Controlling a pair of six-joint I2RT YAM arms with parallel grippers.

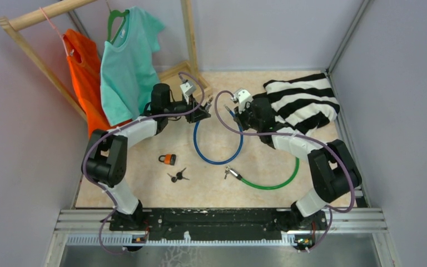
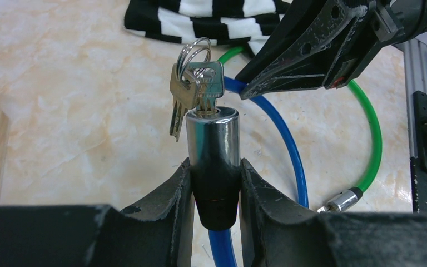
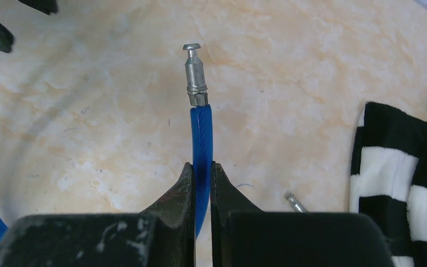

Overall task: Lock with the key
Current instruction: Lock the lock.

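Observation:
A blue cable lock (image 1: 218, 147) loops on the table between both arms. My left gripper (image 2: 216, 183) is shut on its chrome lock cylinder (image 2: 212, 139), held upright, with a silver key (image 2: 208, 89) in the keyhole and spare keys hanging from the ring. In the top view this gripper (image 1: 204, 109) is at the loop's left end. My right gripper (image 3: 202, 178) is shut on the blue cable just behind its metal pin end (image 3: 194, 75). In the top view it (image 1: 239, 114) sits right of the cylinder, and the two ends are apart.
A green cable lock (image 1: 272, 181) lies at right front, its metal tip (image 2: 339, 201) near the blue cable. An orange padlock (image 1: 168, 159) and black keys (image 1: 177, 176) lie at left front. A striped cloth (image 1: 303, 103) lies back right. A clothes rack with orange and teal shirts (image 1: 127, 61) stands back left.

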